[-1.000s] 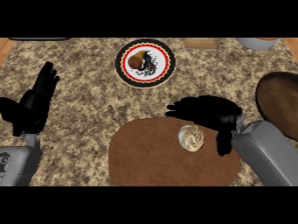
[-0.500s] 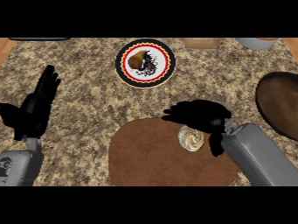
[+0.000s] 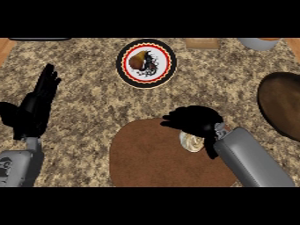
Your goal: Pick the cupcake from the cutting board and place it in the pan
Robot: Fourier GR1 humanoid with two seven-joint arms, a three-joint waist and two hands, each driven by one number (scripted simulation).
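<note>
Covering the cupcake: right hand [image 3: 194,119] sits directly over the top edge of the cupcake [image 3: 192,142], its fingers stretched out toward the left; whether they actually touch the cupcake cannot be told, because the hand hides the contact.
Cupcake position: on the cutting board [image 3: 155,158], in its upper right part, just beside the right wrist; more than half of it, pale and rounded with ring-like lines, shows below the hand.
Cupcake orientation: seen from above it reads as round, so no long axis can be made out; which way its top faces cannot be told with part of it hidden.
Cutting board: a brown rounded slab lying flat on the counter [image 3: 87,88], low in the middle of the view, its lower edge cut off by the frame.
Pan: dark brown, round, at the right edge [image 3: 292,105], well apart from the cupcake and partly out of frame.
Right forearm: grey, coming in from the lower right and crossing the board's right side.
Left hand: resting open at the left [image 3: 30,107], fingers straight and held close together pointing up the view, thumb out to the side, holding nothing.
Plate: round, with red and black rim [image 3: 147,63], near the top centre, carrying a brown food item, well apart from both hands.
</note>
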